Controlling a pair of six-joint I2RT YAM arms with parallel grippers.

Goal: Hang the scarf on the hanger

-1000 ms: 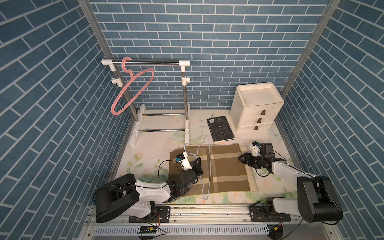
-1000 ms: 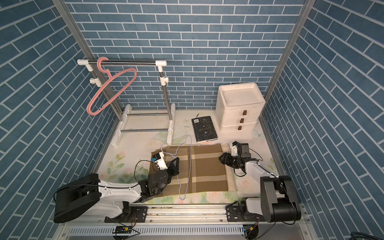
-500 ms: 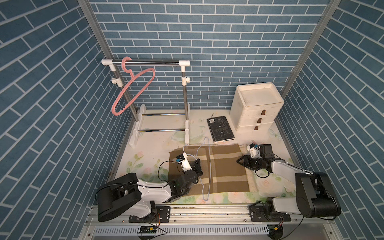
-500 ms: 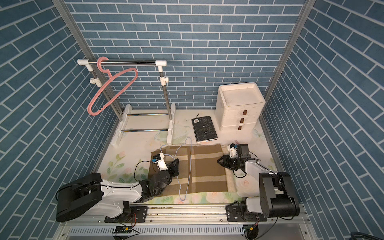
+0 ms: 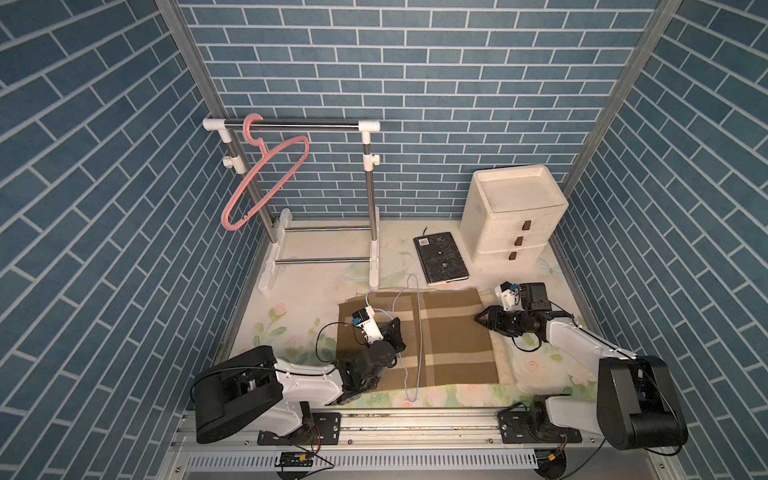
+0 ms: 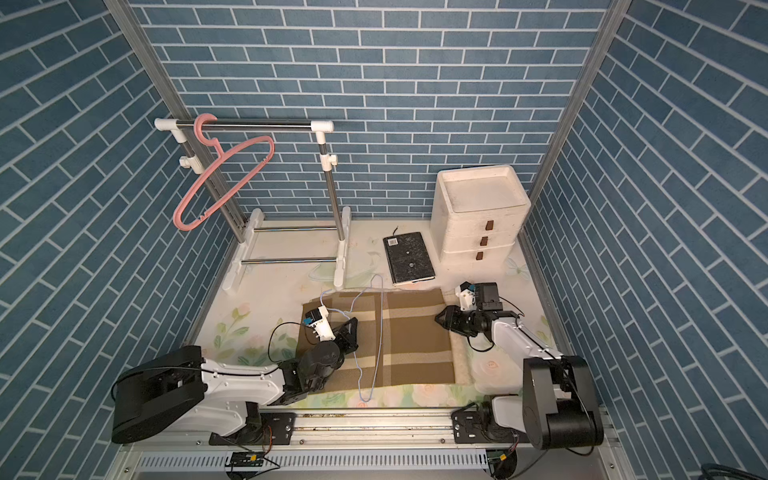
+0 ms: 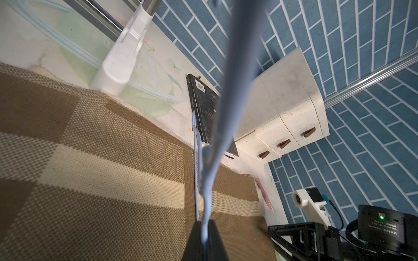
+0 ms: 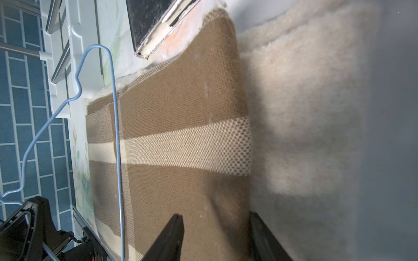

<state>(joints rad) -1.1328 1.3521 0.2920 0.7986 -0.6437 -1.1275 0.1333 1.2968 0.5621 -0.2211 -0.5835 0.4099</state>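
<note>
- The left gripper (image 7: 203, 226) is nearest, well on the robot's side of the black hard-cover notebook (image 5: 440, 257) and to its left. Its jaws are pressed fully together on the thin light-blue wire hanger (image 7: 235, 90). It should keep this firm pinch, so that the wire cannot turn.
- The right gripper (image 8: 216, 215) is also on the robot's side of the notebook, a little to its right. The jaws stand about half apart and have not closed on anything. The scarf's right edge lies between the two fingers, one on the brown weave's side and one on the side of a cream fluffy layer (part of the scarf or a separate cloth, I cannot tell).
- The brown and cream checked woven scarf (image 5: 453, 332) lies flat on the table. Its far edge is just in front of the notebook, and the blue hanger rests across it.
- I judge that the step in hand is to take this right edge. It is better to push in a little deeper, close only when cloth is really between the pads, and then lift slowly toward the hanger's long wire.
- A pink plastic hanger (image 5: 229, 226) hangs on the metal clothes rail (image 5: 291, 123), far behind the notebook and to its left. Probably it is not needed.
- One second ago the right gripper's tips were still beside the scarf's edge, and now they reach over it. The left gripper, the blue hanger and the scarf are where they were.
</note>
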